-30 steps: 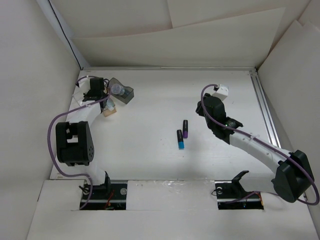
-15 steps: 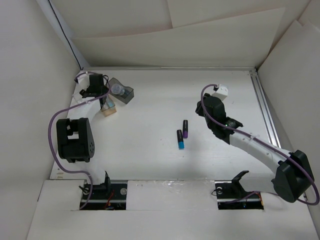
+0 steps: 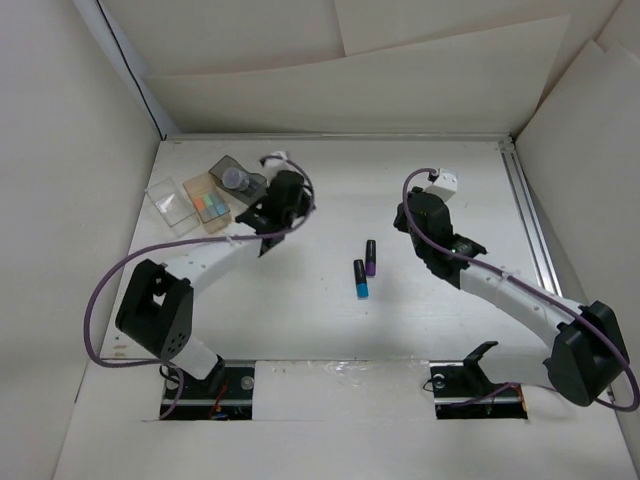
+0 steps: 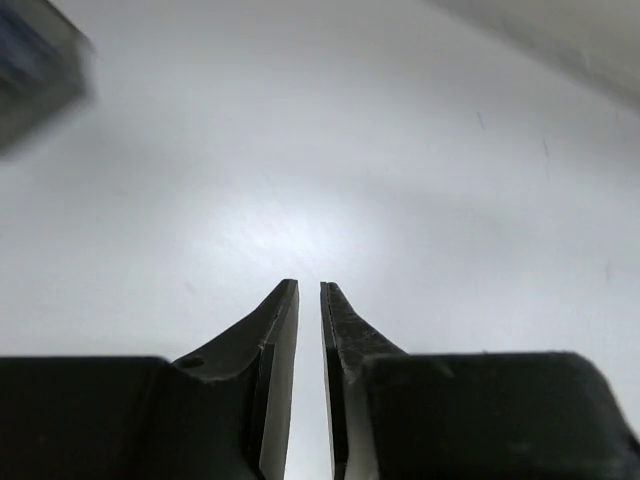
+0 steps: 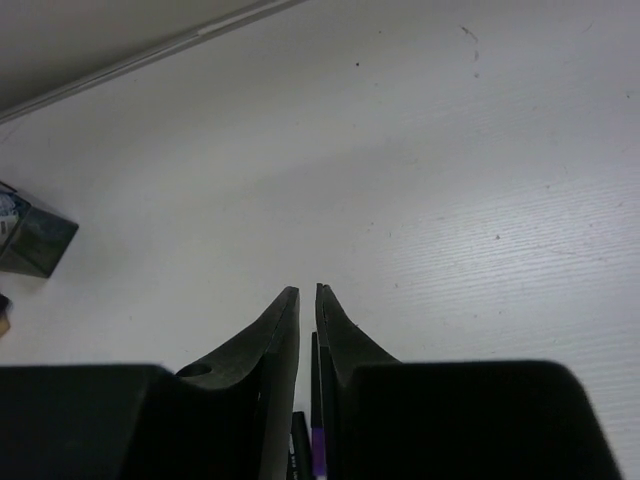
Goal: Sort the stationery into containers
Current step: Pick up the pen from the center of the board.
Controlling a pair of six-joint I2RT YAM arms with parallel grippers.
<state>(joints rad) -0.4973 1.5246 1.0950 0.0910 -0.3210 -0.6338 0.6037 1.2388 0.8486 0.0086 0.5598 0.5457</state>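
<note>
Two black markers lie mid-table, one with a purple end (image 3: 370, 258) and one with a cyan end (image 3: 360, 279). At the back left stand the clear box (image 3: 172, 200), the amber-tan box (image 3: 210, 203) holding small coloured sticky notes, and the smoky dark grey box (image 3: 235, 178) with a pale round piece inside. My left gripper (image 3: 298, 203) is shut and empty above bare table (image 4: 309, 285), right of the boxes. My right gripper (image 3: 402, 217) is shut and empty (image 5: 307, 290), just right of the black markers. The purple-ended marker (image 5: 318, 452) shows low between its fingers.
White walls enclose the table on three sides. A metal rail (image 3: 530, 220) runs along the right edge. The dark grey box shows blurred at the left wrist view's top left (image 4: 35, 70) and at the right wrist view's left edge (image 5: 35, 240).
My left arm has swung from over the boxes at the far left to the right, toward the table's middle, uncovering the clear and amber-tan boxes. The right arm and the black markers have not moved.
</note>
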